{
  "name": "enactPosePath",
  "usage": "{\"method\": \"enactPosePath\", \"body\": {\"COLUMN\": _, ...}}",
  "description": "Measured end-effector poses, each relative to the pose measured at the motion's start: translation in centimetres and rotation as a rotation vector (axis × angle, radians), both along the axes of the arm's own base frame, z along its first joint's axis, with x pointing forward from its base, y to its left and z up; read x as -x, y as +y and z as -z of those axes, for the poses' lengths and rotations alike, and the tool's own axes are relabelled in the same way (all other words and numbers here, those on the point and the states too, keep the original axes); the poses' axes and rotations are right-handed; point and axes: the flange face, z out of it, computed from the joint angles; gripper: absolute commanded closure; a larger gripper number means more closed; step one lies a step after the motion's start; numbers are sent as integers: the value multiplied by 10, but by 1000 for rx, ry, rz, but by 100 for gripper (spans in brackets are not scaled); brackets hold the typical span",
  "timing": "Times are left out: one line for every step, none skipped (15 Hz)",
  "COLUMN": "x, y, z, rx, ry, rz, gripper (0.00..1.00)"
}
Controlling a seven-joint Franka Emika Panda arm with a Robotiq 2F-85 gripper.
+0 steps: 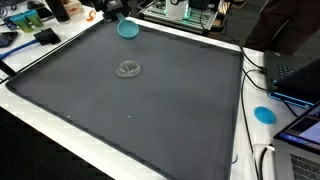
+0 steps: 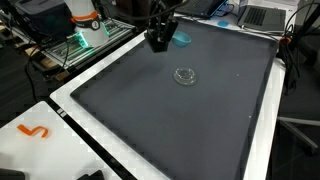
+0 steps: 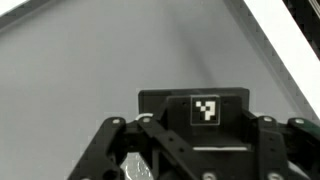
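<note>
My black gripper [image 2: 160, 38] hangs over the far edge of a dark grey mat [image 2: 190, 120], holding a teal round dish [image 2: 179, 38]. In both exterior views the dish [image 1: 128, 29] is held up off the mat by the gripper [image 1: 114, 12]. A small clear round lid [image 1: 128, 69] rests alone near the mat's middle [image 2: 185, 76]. The wrist view shows the gripper's linkage and a black plate with a square marker [image 3: 205, 110]. The fingertips are out of frame, but they stand about half open.
A white border [image 1: 245, 110] frames the mat. A small blue disc [image 1: 264, 114] and cables lie on it beside a laptop [image 1: 300, 75]. Cluttered benches with electronics [image 2: 80, 35] stand past the far edge. An orange hook shape [image 2: 35, 131] lies on the white surface.
</note>
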Motion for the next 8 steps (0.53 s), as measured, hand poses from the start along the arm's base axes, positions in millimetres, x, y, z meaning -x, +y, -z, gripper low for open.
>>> {"method": "enactPosePath", "body": {"x": 0, "y": -1, "z": 11, "rx": 14, "ry": 26, "rz": -20, "gripper": 69}}
{"method": "enactPosePath", "body": {"x": -1, "y": -2, "z": 22, "rx": 27, "ry": 50, "rz": -35, "gripper": 69}}
{"method": "enactPosePath", "body": {"x": -1, "y": -3, "z": 33, "rx": 40, "ry": 72, "rz": -47, "gripper": 69}}
{"method": "enactPosePath", "body": {"x": -2, "y": -4, "z": 43, "rx": 50, "ry": 91, "rz": -58, "gripper": 69}}
{"method": "enactPosePath", "body": {"x": -3, "y": -4, "z": 52, "rx": 57, "ry": 107, "rz": -66, "gripper": 69}}
{"method": "enactPosePath", "body": {"x": -5, "y": -4, "z": 61, "rx": 62, "ry": 121, "rz": -70, "gripper": 69}}
{"method": "enactPosePath", "body": {"x": -7, "y": -4, "z": 68, "rx": 63, "ry": 131, "rz": -72, "gripper": 69}}
{"method": "enactPosePath", "body": {"x": -10, "y": -4, "z": 73, "rx": 62, "ry": 135, "rz": -74, "gripper": 69}}
